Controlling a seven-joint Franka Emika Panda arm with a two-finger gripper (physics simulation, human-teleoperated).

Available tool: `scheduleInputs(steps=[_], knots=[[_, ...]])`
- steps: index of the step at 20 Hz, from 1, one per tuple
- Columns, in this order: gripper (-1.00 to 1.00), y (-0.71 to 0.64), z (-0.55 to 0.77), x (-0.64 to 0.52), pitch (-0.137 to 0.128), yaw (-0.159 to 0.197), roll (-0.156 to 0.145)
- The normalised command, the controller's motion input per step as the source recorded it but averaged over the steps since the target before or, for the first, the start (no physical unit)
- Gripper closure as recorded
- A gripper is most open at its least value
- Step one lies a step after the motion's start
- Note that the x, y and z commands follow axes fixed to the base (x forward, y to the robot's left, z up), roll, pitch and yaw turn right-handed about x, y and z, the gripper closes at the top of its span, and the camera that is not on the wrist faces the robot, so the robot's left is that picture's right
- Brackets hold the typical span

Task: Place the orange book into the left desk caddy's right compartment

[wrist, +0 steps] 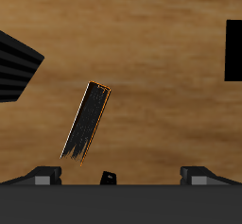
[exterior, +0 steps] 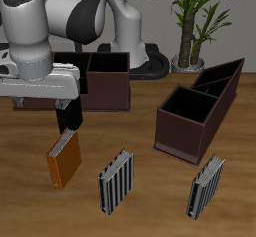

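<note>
no readable writing or labels anywhere. the right desk caddy (exterior: 197,109) sits diagonal, and its right compartment (exterior: 187,105) looks empty. the straight caddy (exterior: 107,80) farther back looks empty as well. the orange book (exterior: 65,159) stands near the table's front edge, the gripper (exterior: 68,121) just above it, fingers spread, grasping nothing.

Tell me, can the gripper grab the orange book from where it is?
Probably yes. The gripper hangs right above the orange book, which stands upright on the table with nothing over its top edge. The nearest striped book stands apart from it. The gripper is open.
</note>
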Motion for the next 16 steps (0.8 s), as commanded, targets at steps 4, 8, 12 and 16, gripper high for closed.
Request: scheduleInputs(steps=[4, 8, 12, 16], knots=[[-1.0, 0.04, -0.23, 0.11, -0.027, -0.006, 0.035], [-1.0, 0.02, -0.12, 0.06, -0.012, -0.001, 0.032], [-1.0, -0.04, -0.21, 0.08, -0.02, -0.006, 0.026], [-1.0, -0.06, -0.29, 0.1, 0.013, -0.013, -0.011]])
